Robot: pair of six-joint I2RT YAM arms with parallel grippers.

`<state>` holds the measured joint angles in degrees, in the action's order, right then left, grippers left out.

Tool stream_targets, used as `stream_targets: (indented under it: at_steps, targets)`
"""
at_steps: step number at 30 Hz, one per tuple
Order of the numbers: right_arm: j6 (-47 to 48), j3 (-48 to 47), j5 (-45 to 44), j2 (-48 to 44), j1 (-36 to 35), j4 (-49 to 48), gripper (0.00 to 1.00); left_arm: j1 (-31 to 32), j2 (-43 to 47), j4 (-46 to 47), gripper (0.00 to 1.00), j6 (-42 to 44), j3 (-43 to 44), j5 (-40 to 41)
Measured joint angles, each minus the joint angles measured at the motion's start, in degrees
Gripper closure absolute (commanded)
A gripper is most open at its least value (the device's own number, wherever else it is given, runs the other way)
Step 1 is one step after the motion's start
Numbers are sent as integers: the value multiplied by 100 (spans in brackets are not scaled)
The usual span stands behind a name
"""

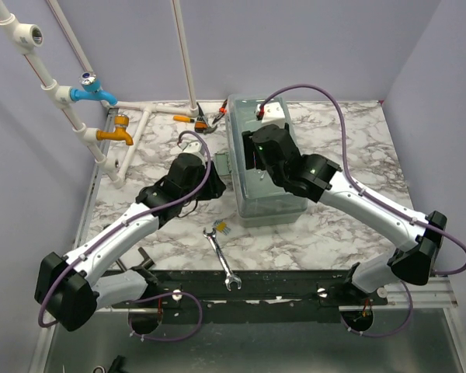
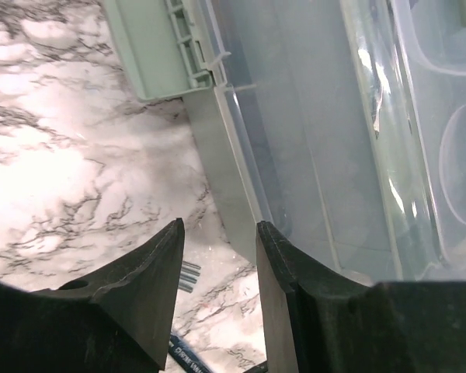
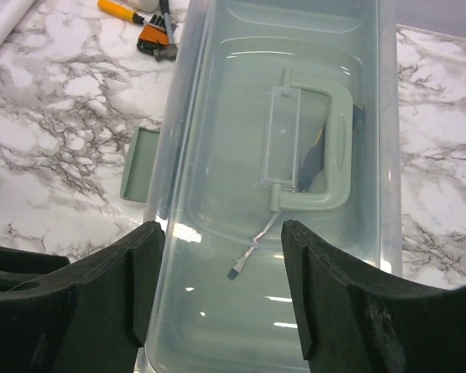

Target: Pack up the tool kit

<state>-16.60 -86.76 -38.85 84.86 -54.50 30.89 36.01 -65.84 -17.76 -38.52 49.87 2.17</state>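
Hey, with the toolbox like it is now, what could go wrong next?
The lid looks shut while the wrench and orange-handled tools lie outside, so they may get left out. The side latch sticks out unfastened; lifting the toolbox could spill it. The open left gripper sits close beside the toolbox and might shove it.

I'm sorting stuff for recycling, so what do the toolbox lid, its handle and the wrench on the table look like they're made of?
The toolbox lid looks like clear, glossy plastic: hazily see-through, with bright highlights. The handle looks like opaque grey-green moulded plastic with a duller finish. The wrench looks like bare metal, probably steel: silvery with a sheen.
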Motion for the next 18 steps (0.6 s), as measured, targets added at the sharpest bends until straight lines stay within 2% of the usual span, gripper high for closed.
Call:
stream_targets:
  at_steps: [4,6,15,18]
  targets:
    - [-92,131,529,-46,330,-61,10,-190,304,-92,56,87,-13,35]
    - [-133,144,765,-46,518,-83,6,-321,385,13,56,87,-66,-35]
    - [-157,144,1316,-42,1342,-83,4,-1099,323,894,44,-192,-728,-708]
    - [-155,144,1545,-33,1744,-83,4,-1440,79,1484,44,-393,-848,-1084]
